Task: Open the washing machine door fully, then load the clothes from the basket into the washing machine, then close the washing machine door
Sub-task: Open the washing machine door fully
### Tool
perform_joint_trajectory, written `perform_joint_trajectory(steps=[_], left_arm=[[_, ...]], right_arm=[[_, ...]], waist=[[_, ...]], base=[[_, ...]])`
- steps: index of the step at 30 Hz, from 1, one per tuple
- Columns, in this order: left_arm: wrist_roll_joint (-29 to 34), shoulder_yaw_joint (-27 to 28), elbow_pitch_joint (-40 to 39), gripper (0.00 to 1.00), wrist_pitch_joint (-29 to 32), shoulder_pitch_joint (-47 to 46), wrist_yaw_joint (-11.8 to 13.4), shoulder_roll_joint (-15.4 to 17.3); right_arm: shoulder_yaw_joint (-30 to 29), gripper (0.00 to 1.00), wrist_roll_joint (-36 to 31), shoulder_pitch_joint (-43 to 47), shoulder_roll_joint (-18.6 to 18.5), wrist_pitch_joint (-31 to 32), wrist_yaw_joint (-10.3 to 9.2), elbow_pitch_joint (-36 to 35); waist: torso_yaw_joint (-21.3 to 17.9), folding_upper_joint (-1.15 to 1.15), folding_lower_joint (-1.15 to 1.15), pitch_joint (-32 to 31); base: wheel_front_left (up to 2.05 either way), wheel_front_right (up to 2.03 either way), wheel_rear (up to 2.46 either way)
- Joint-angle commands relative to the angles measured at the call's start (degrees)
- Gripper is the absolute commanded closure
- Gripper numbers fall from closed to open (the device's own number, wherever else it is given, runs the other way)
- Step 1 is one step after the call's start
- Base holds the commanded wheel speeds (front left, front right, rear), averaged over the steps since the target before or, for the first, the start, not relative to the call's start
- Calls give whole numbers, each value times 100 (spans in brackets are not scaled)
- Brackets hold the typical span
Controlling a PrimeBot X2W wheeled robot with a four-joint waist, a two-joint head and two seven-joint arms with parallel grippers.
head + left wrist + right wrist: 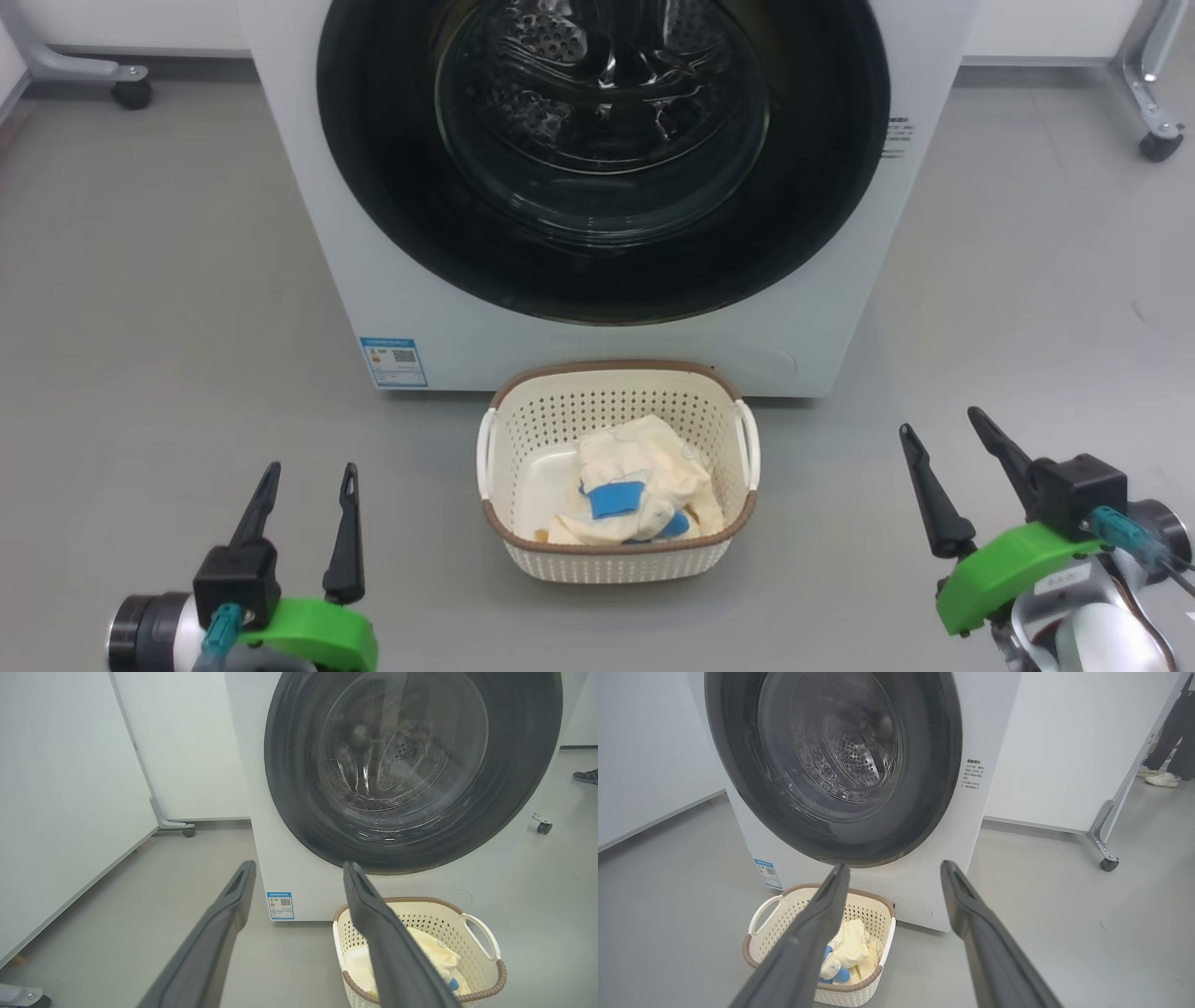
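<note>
Washing machine door (597, 140) shut; basket (616, 366) of clothes (644, 467) parked below for reach; left gripper (312, 467), right gripper (938, 420) spread, empty.

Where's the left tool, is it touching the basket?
Apart. The head view shows a plain strip of grey floor between the left tool and the basket.

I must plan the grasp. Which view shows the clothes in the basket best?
The head view: it looks down into the basket, clothes uncovered. In each wrist view, a gripper finger crosses the basket and hides part of them.
</note>
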Motion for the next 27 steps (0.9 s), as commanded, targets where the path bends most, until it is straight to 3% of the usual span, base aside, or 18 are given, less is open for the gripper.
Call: perform_joint_trajectory(steps=[1,18,27], left_arm=[[-45,197,-172,0,-65,-321,34,97],[-48,93,-173,0,-99,-319,125,153],[-71,34,-224,0,-116,-301,123,188]], right_arm=[[100,0,28,-314,-91,-56,21,-219],[42,0,52,-297,-91,-77,21,-225],[29,0,93,-283,-91,-78,21,-240]], waist=[[-9,0,0,-11],[-61,0,0,-24],[-82,0,0,-29]], base=[[123,123,-246],[121,121,-242],[63,63,-127]])
